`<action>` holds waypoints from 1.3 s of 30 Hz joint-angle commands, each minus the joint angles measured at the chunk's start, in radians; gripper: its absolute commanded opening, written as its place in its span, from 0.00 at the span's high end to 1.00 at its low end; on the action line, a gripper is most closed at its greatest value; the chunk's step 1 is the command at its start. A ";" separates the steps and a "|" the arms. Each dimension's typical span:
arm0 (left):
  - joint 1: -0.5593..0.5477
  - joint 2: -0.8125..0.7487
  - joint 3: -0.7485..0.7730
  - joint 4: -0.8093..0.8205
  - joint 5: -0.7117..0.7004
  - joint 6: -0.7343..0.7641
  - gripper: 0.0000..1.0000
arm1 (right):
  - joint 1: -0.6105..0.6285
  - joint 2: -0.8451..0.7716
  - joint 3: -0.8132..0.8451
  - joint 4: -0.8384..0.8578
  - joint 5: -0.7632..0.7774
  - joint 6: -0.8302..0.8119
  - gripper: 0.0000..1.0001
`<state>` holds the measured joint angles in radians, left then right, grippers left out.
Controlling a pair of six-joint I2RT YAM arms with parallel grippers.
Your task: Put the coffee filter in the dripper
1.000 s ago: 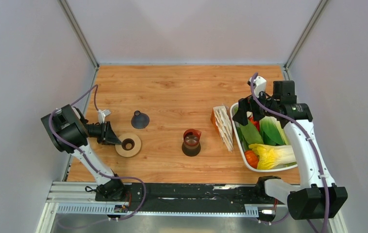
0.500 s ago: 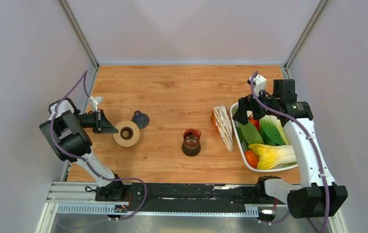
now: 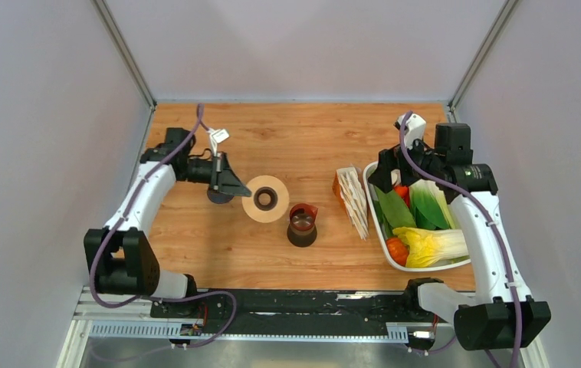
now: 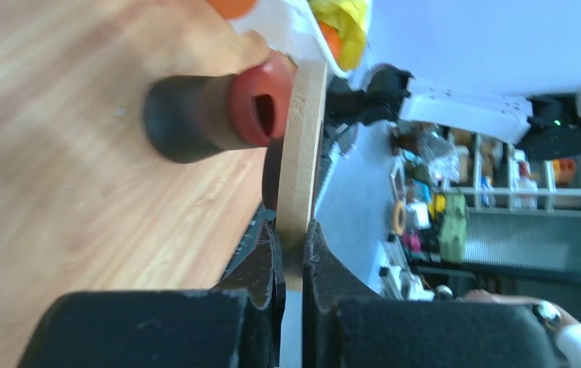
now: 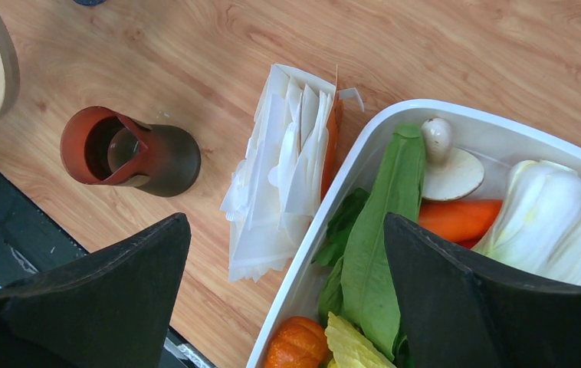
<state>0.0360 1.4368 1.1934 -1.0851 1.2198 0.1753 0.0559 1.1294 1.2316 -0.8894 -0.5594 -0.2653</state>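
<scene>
Starting from the dark vessel with the red top [image 3: 301, 224], nearest your arm bases: the tan ring [image 3: 266, 198] now hangs just left of it and slightly beyond, clear of the surface [image 3: 295, 138]. The left gripper [image 3: 240, 190] has clamped on the ring's edge within the last second and swung it across from the far left. Further left of the vessel, the dripper [image 3: 213, 198] stands empty, mostly hidden beneath that gripper. Right of the vessel, the upright filter stack [image 3: 352, 201] is untouched; you have separated no single coffee filter. The right gripper [image 5: 285, 222] hovers above the vegetable basket, jaws spread wide, holding nothing. Judgement: filter placement has not begun.
</scene>
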 commanded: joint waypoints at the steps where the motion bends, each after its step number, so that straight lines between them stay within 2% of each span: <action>1: -0.179 -0.121 -0.148 0.705 0.027 -0.796 1.00 | 0.004 -0.057 -0.017 0.075 0.033 0.000 0.00; 3: -0.244 -0.116 -0.211 1.035 0.013 -0.976 1.00 | 0.003 -0.059 -0.012 0.064 0.030 -0.010 0.00; 6: -0.329 -0.079 -0.221 1.076 -0.008 -1.026 1.00 | 0.004 -0.059 -0.004 0.049 0.012 -0.027 0.00; 13: -0.366 0.015 -0.277 1.197 -0.023 -1.126 1.00 | 0.005 -0.069 -0.012 0.035 -0.020 -0.033 0.00; 22: -0.401 0.084 -0.290 1.174 -0.031 -1.094 1.00 | 0.005 -0.082 -0.046 0.033 -0.043 -0.034 0.00; 28: -0.400 0.113 -0.292 1.067 -0.042 -1.013 1.00 | 0.005 -0.077 -0.047 0.032 -0.041 -0.048 0.00; 39: -0.401 0.151 -0.279 0.994 -0.051 -0.952 1.00 | 0.005 -0.053 -0.047 0.032 -0.040 -0.072 0.00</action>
<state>-0.3599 1.5772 0.8982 -0.0658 1.1492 -0.8230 0.0566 1.0733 1.1835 -0.8776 -0.5777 -0.3096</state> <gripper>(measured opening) 0.060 0.998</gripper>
